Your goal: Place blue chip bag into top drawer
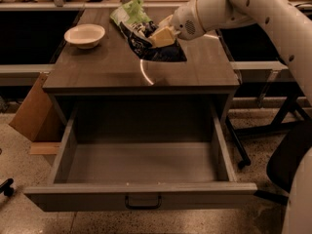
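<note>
The blue chip bag (pixel 142 39) hangs crumpled above the cabinet top, right of centre, next to a green chip bag (pixel 127 12). My gripper (pixel 161 35) reaches in from the right, its yellowish fingers pressed together on the blue bag's top, and the bag is held up off the surface. The top drawer (pixel 141 196) is pulled fully out below the top, its grey box bare and its dark handle (pixel 143 202) at the front centre.
A pale bowl (pixel 85 35) sits at the cabinet top's left. A cardboard box (pixel 30 112) leans against the cabinet's left side. A dark chair (pixel 290 160) and table legs stand to the right. My white arm (pixel 263 13) crosses the upper right.
</note>
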`<state>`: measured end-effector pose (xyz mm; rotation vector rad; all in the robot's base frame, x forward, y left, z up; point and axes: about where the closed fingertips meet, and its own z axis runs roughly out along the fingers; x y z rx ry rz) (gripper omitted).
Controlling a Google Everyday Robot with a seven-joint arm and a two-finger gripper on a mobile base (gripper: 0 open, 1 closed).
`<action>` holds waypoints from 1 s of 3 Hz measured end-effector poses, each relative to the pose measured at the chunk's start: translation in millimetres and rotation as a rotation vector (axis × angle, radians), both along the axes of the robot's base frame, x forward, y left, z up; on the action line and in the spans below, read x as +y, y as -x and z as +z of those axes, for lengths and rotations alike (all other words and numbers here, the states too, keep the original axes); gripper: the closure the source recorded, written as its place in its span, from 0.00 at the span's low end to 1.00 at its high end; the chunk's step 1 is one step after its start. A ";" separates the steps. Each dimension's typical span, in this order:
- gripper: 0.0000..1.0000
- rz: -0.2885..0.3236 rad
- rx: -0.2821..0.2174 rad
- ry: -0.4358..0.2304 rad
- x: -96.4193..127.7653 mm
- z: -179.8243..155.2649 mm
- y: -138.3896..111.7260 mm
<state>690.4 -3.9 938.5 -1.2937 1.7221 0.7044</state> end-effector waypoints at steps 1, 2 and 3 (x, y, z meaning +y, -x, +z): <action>1.00 0.067 -0.003 0.023 -5.6 -0.4 40.1; 1.00 0.106 0.018 0.119 -7.0 -23.8 86.9; 1.00 0.093 0.089 0.211 -12.5 -77.4 110.4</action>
